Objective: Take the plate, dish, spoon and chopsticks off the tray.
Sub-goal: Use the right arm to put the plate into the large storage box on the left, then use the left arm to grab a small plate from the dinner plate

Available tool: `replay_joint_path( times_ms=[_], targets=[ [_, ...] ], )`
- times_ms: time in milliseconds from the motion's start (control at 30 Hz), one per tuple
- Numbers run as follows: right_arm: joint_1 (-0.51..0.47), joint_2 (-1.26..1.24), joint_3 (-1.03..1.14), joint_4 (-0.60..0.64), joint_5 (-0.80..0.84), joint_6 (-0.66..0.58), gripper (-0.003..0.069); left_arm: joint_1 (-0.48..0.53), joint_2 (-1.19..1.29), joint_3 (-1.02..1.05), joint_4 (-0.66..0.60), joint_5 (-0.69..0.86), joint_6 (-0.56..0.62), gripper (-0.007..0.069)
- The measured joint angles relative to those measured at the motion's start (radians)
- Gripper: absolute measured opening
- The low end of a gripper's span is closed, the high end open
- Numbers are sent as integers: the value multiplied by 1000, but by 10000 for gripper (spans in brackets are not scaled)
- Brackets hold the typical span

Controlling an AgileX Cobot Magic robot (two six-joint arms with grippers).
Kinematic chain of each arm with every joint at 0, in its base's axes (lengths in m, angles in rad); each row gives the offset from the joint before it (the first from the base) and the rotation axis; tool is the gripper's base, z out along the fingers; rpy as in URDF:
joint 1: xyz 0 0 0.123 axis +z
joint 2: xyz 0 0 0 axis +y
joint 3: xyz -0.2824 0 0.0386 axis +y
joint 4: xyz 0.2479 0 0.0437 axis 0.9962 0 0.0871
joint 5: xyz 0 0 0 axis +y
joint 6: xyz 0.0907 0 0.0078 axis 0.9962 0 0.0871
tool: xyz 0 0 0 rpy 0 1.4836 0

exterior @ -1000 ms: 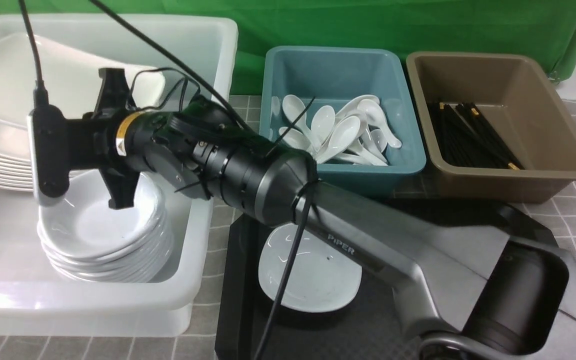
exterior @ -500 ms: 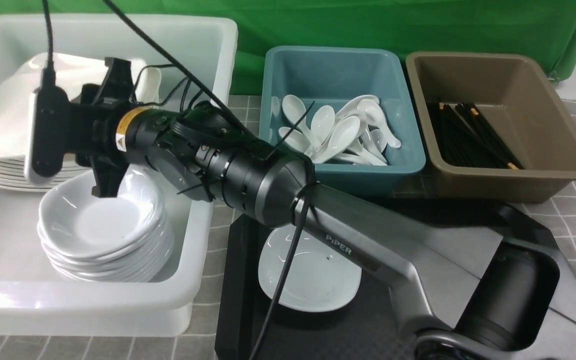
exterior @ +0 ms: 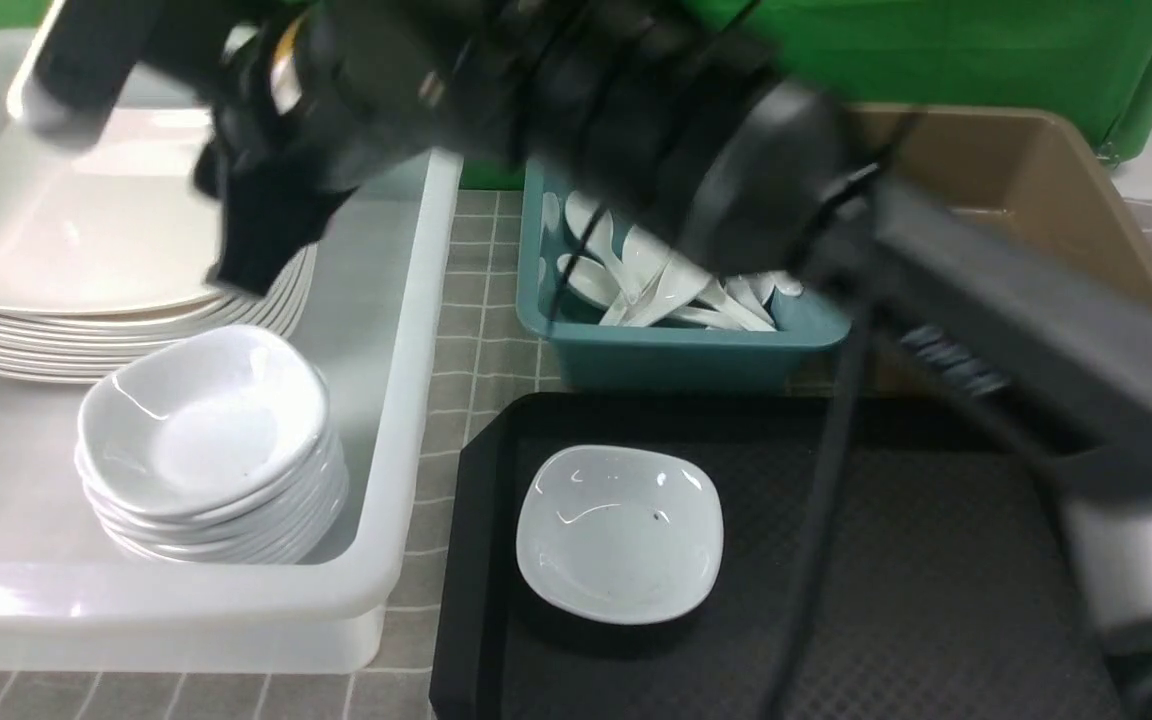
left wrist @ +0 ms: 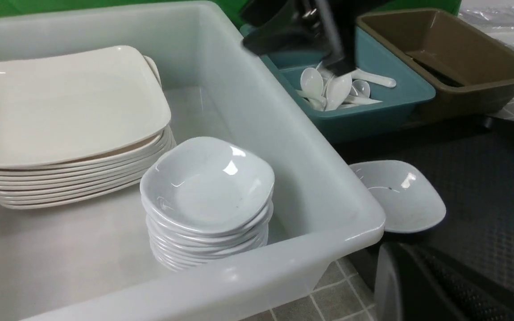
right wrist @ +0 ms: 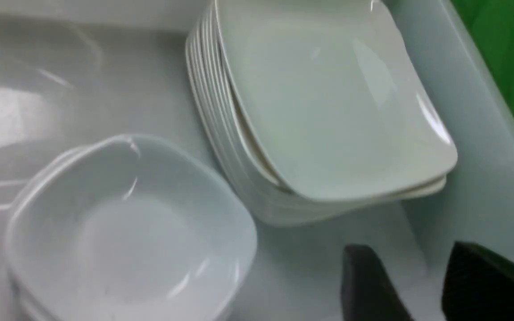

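Black tray (exterior: 936, 600) holds dish (exterior: 619, 533) near left rim; right tool (right wrist: 422, 285) spread over bin (exterior: 186, 600).

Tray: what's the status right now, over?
Right hand open, empty, over white bin. Dish sits on tray, untouched. Nothing on or against dish.

right arm (exterior: 996, 300): black-and-grey jointed metal arm, stretched from near right diagonally across to far left, raised, blurred | right hand (right wrist: 411, 263): black, two-fingered, angled downward, fingers apart, nothing between them | left hand (left wrist: 422, 285): dark, only partly visible at the picture's edge, fingers closed together
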Motion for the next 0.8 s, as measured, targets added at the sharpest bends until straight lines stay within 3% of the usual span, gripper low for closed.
replay_joint_path(
  times_ms=[100, 200, 367, 467, 667, 800],
  targets=[
    [-6, -88, -4, 0, 181, 35, 74, 0, 87, 0, -1, 0, 29, 10],
    [-19, -138, -6, -13, 302, 53, 29, 0, 201, 0, -1, -4, 75, 10],
    [-48, -212, 25, -54, 306, 152, 23, 0, 372, 0, -18, -101, 144, 10],
    [-74, -327, 150, -60, 306, 208, 23, -1, 471, 0, -45, -160, 189, 10],
    [-119, -602, 517, -73, 306, 313, 23, -66, 575, 0, -90, -187, 264, 10],
    [-123, -842, 869, -69, 290, 419, 23, -183, 654, 0, -55, -214, 285, 10]
  ],
)
